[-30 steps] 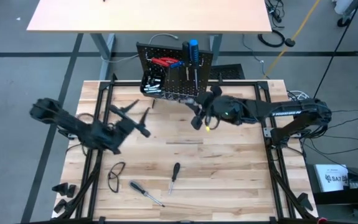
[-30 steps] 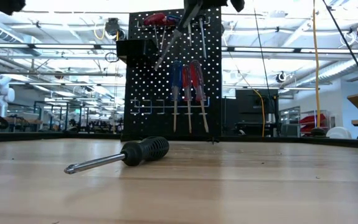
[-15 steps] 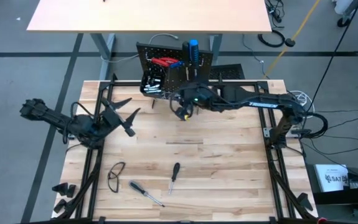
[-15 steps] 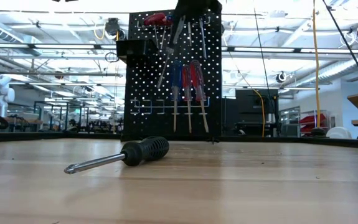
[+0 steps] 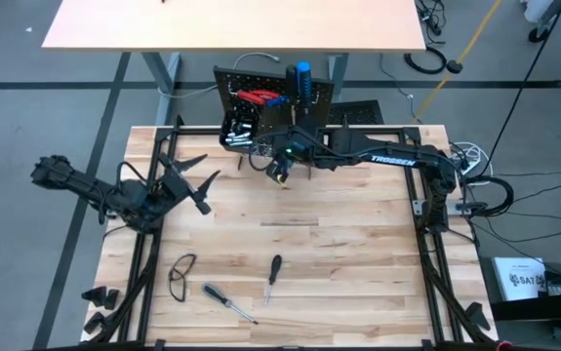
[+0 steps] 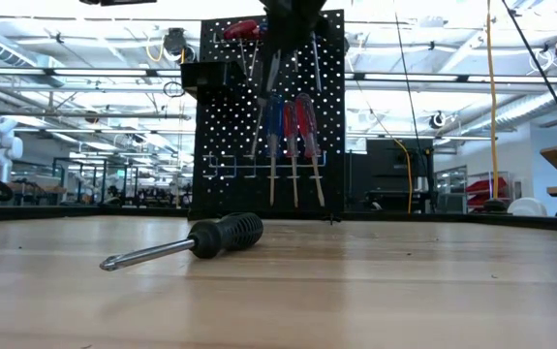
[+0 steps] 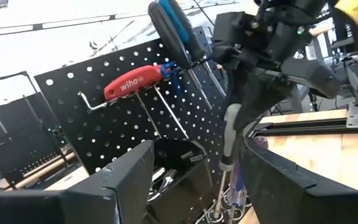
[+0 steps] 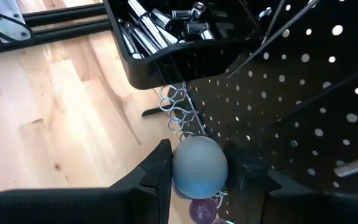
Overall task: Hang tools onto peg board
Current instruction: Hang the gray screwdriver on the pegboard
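Both arms are dark, nearly black, built from slim tubular links joined by chunkier rounded joints. The right arm [image 5: 397, 161] carries white lettering along its forearm and a small green light near the wrist, with a yellowish spot just below it, possibly a label. The left arm [image 5: 95, 190] ends in the left claw [image 5: 187, 175], with two angular, wedge-shaped black fingers [image 7: 119, 186]. The right claw [image 8: 210, 177] has matte fingers, smooth and tapered.
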`<state>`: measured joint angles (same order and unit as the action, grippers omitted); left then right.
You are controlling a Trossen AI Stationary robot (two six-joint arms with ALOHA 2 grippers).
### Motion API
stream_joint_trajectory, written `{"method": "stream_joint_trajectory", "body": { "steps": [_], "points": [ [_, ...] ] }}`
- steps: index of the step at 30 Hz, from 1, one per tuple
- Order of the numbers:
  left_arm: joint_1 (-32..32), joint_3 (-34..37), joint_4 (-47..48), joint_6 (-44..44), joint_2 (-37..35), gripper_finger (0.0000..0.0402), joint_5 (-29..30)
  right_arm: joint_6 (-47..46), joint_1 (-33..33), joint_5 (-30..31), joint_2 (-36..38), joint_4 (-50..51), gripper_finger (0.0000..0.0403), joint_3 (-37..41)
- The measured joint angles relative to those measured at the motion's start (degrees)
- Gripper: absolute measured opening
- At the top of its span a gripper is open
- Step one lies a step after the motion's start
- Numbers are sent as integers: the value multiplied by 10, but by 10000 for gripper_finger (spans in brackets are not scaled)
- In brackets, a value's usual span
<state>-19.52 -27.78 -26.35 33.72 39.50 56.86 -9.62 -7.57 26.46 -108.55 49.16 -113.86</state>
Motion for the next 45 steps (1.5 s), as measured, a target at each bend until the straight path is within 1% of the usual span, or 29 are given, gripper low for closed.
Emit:
{"method": "stream_joint_trajectory", "body": {
  "steps": [5,9,13,16,18,19,20,21,24,27,29,32,34,37,39,43,45],
  "points": [
    [13,0,0,-3,0,235,0,-2,-1,-1,0,6,101,0],
    [20,0,1,-4,0,235,1,-2,-11,-42,-2,6,101,0],
    [20,0,1,-5,0,235,2,-5,-18,-52,-4,27,101,0],
    [24,0,-2,-5,0,235,24,-7,-19,-54,-3,39,101,0],
    [40,0,-1,-4,-3,235,53,-8,-19,-55,-3,41,101,0],
    [53,0,4,-4,-8,235,57,-8,-19,-56,-3,41,101,0],
    [66,0,15,-5,-14,235,49,-7,-19,-56,-3,42,101,0],
    [81,0,30,-8,-23,235,21,-7,-19,-56,-3,42,101,0],
    [142,1,50,-31,-57,235,-99,-7,-19,-56,-3,42,101,0],
    [209,-12,76,-38,-98,235,-183,-7,-19,-56,-3,43,101,0],
    [259,-33,128,-60,-114,235,-252,-7,-19,-58,-3,44,101,0],
    [341,-70,216,-105,-115,235,-362,-7,-19,-58,-3,45,101,0],
    [397,-82,241,-131,-101,235,-435,-7,-19,-58,-3,45,101,0],
    [480,-89,240,-156,-64,235,-492,-7,-19,-58,-3,44,101,0],
    [538,-90,234,-177,-32,235,-545,-5,-19,-58,-3,42,101,0],
    [660,-90,197,-212,37,235,-686,0,-19,-58,-3,36,101,0],
    [720,-90,146,-248,66,235,-779,0,-19,-58,-3,36,101,0]
  ]
}}
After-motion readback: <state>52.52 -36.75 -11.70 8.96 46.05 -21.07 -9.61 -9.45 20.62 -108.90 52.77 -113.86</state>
